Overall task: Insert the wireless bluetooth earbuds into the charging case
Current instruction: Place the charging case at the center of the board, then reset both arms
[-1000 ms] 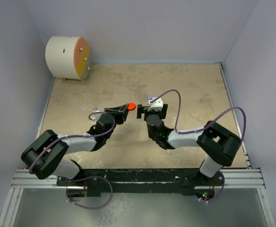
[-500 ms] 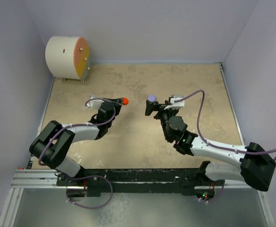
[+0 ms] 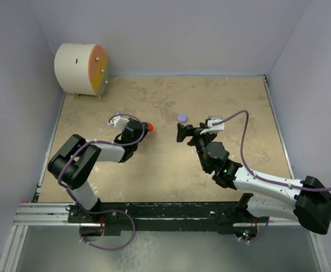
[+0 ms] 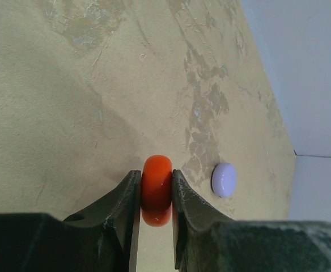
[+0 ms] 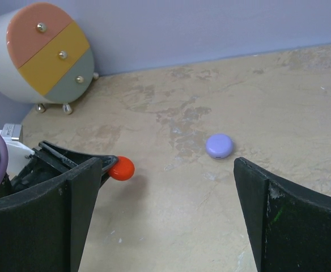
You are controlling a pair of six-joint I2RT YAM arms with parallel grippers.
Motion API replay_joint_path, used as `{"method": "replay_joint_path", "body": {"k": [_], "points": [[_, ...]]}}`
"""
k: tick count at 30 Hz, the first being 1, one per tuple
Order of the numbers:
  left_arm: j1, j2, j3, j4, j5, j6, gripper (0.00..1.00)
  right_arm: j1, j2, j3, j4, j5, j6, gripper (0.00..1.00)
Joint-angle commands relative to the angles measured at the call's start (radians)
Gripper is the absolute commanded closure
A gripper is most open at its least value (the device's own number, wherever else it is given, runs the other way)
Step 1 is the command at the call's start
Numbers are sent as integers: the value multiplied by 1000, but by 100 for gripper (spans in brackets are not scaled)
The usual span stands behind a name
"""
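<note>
My left gripper (image 3: 145, 128) is shut on a round red case (image 3: 150, 126), held on edge between the fingers just above the table; it also shows in the left wrist view (image 4: 156, 190) and the right wrist view (image 5: 121, 168). A round lavender case (image 3: 181, 117) lies flat on the table, apart from both grippers; it shows in the left wrist view (image 4: 224, 179) and the right wrist view (image 5: 219, 145). My right gripper (image 3: 182, 133) is open and empty, just near of the lavender case. No earbuds are in view.
A white cylindrical drawer unit (image 3: 80, 69) with orange, yellow and green fronts stands at the back left corner; it also shows in the right wrist view (image 5: 38, 54). Lavender walls enclose the table on three sides.
The lavender case still lies on the table; my right gripper has stayed open and drawn back. My left gripper has moved down, still holding the red case.
</note>
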Motion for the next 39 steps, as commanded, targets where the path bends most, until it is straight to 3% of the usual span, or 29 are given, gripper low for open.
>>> {"method": "replay_joint_path", "body": {"k": [1, 7, 14, 22, 27, 31, 39], "points": [[10, 4, 41, -3, -13, 72, 87, -5, -29, -8, 9, -12, 5, 0], [20, 8, 40, -22, 11, 98, 62, -6, -25, -9, 10, -22, 9, 0], [28, -40, 28, -93, 1, 118, 49, -6, -20, -6, 4, -26, 14, 0], [43, -352, -23, -443, -248, 116, 29, -11, -13, 7, -30, -18, 47, 0], [43, -601, -62, -674, -392, 139, 28, -103, -14, 26, -154, -16, 183, 0], [43, -791, -105, -833, -489, 117, 27, -233, -36, -5, -146, -118, 209, 0], [43, -977, -168, -984, -540, 44, 26, -303, -60, -35, -157, -126, 269, 0]]}}
